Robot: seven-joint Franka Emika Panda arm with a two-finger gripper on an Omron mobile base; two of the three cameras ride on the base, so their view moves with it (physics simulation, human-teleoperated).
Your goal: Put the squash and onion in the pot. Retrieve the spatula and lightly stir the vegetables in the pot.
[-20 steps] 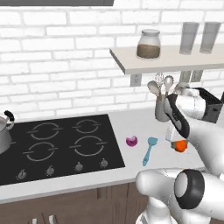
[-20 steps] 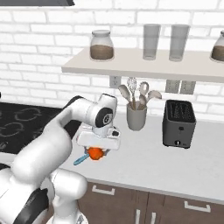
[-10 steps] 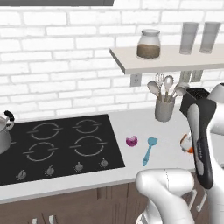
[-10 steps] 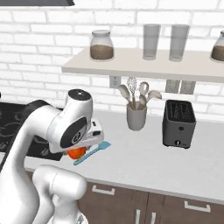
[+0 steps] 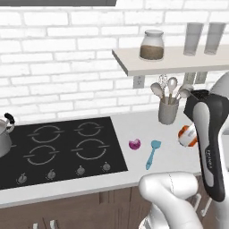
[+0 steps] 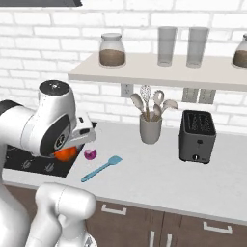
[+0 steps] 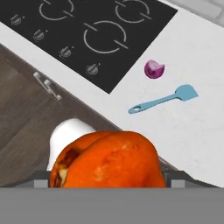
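Observation:
My gripper [image 6: 73,146] is shut on the orange squash [image 7: 107,159], holding it in the air over the counter's front edge, right of the stove. The same squash [image 5: 188,135] shows beside my forearm, and as an orange patch [image 6: 66,153] under my hand. The magenta onion [image 5: 134,144] [image 7: 154,69] lies on the counter just right of the stove. The teal spatula [image 5: 152,153] [image 7: 164,99] lies next to it, blade pointing toward the wall. The steel pot [image 5: 3,136] stands on the stove's far left, cut off by the frame edge.
The black stove [image 5: 62,145] takes up the counter's left part. A grey crock of pale spoons [image 5: 168,111] stands at the wall and a black toaster [image 6: 197,136] to its right. A shelf [image 5: 170,60] with a jar and glasses hangs overhead.
My arm has swung and turned, carrying the squash leftward toward the stove and slightly higher. The onion, spatula and pot have stayed in place.

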